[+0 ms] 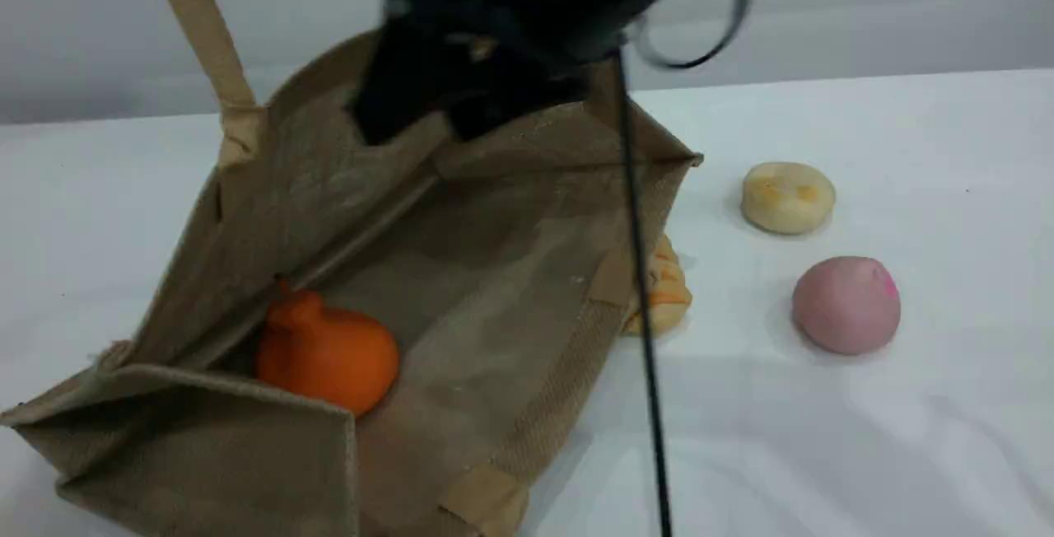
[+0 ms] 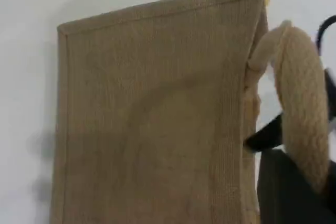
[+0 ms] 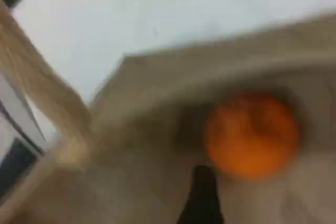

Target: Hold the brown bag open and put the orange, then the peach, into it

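Note:
The brown bag [image 1: 494, 273] lies on its side on the white table, its mouth open toward the camera. One beige handle [image 1: 206, 35] runs taut up out of the scene view. In the left wrist view that handle [image 2: 299, 103] leads into my left gripper [image 2: 304, 177], which is shut on it. The orange [image 1: 329, 353] rests inside the bag near its bottom and touches no gripper. My right gripper [image 1: 436, 121] is blurred above the bag's upper rim, its fingers apart and empty. The right wrist view shows one fingertip [image 3: 202, 192] below the orange [image 3: 252, 135]. The peach [image 1: 846, 304] sits on the table right of the bag.
A pale yellow round cake [image 1: 788, 197] lies behind the peach. An orange-striped bread loaf [image 1: 663, 290] is tucked against the bag's right edge. A black cable [image 1: 642, 273] hangs down across the bag's right side.

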